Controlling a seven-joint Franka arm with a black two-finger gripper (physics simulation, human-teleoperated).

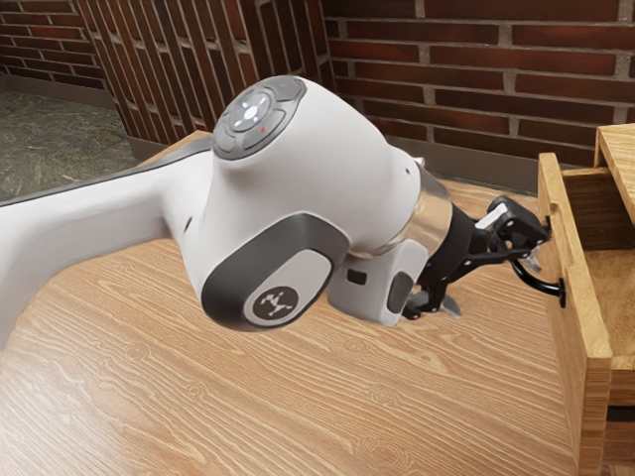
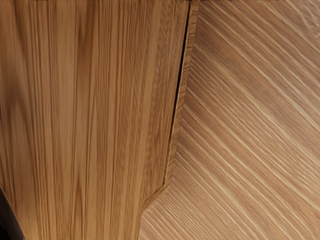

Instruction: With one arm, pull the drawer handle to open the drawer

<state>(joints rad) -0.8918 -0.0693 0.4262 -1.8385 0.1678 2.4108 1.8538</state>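
Observation:
A light wooden drawer [image 1: 573, 337] stands at the exterior view's right, pulled partly out of its cabinet [image 1: 618, 159], with its side wall [image 1: 593, 203] showing. A curved black handle [image 1: 544, 286] sticks out of the drawer front toward the arm. My black gripper [image 1: 526, 243] is at the handle's upper end, its fingers spread open, one at the handle and the other well away from the bar. In the wrist view the drawer front [image 2: 90, 110] is right before the hand, with the tabletop [image 2: 250, 125] beside it. A dark shape [image 2: 5, 222] sits at that view's corner.
The wooden table [image 1: 198, 397] stretches out under the arm. My white arm [image 1: 298, 208] reaches over it from the exterior view's left. A brick wall [image 1: 476, 69] runs behind the table, and the floor [image 1: 50, 139] lies past its far left edge.

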